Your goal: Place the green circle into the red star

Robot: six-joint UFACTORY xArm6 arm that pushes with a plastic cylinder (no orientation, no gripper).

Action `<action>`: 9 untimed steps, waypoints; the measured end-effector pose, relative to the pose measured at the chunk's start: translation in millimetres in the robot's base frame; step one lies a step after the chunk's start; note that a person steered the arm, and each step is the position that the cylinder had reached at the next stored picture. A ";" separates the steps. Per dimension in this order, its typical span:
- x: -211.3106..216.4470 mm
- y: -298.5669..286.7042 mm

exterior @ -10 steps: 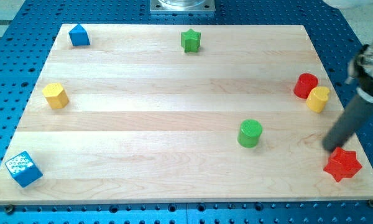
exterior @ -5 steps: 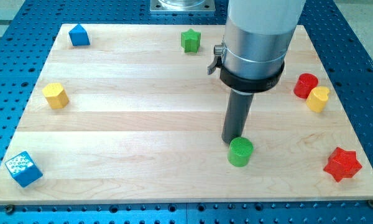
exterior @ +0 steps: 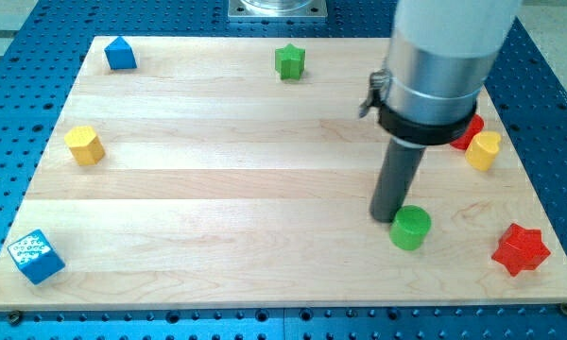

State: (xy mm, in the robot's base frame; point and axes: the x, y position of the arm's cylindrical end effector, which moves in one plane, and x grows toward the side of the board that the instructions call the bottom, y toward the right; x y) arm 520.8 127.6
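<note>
So colours on my board right now: the green circle (exterior: 411, 228) is a bright solid green, same shade as the green star (exterior: 289, 61). The red star (exterior: 521, 249) is plain red, matching the red cylinder (exterior: 471, 129). Two yellow blocks (exterior: 84, 144) (exterior: 484, 150), both plain. The blue house-shaped block (exterior: 120, 53) is solid blue, while the blue cube (exterior: 36, 256) has a white dotted pattern on top. My tip (exterior: 387, 216) is dark grey under a silver collar. The board (exterior: 217, 189) is pale striped wood on a blue perforated table (exterior: 19, 113).
</note>
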 end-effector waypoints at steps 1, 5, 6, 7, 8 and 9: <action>-0.1 5.5; 29.0 26.1; 15.4 84.9; 15.2 103.7; 15.2 103.7; 15.2 90.2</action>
